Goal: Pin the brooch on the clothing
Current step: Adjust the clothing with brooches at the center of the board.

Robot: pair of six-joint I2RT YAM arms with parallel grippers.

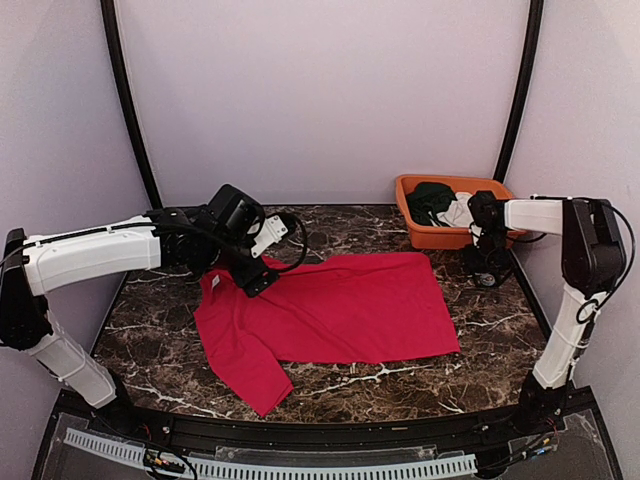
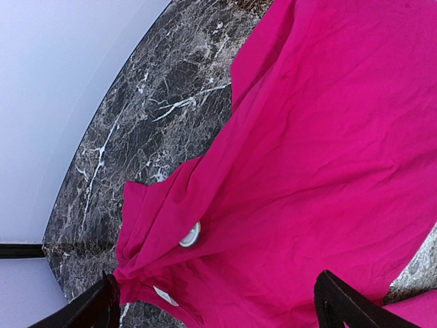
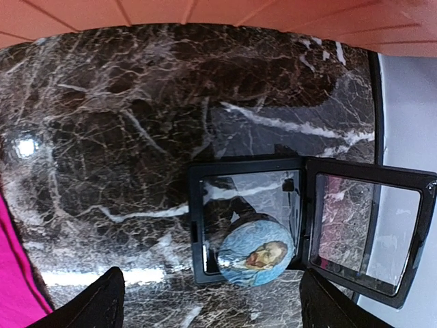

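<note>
The red T-shirt lies spread on the marble table, collar to the left. My left gripper hovers over its collar end, open and empty. In the left wrist view the shirt fills the right of the frame; a small white round disc sits in a fold near the collar, beside a white label. My right gripper is right of the shirt. In the right wrist view it is open above an opened black clear-lidded case holding the brooch, a round blue badge with a painted portrait.
An orange basket with a dark green garment and a white garment stands at the back right; its wall shows at the top of the right wrist view. Booth walls close in at the back, left and right.
</note>
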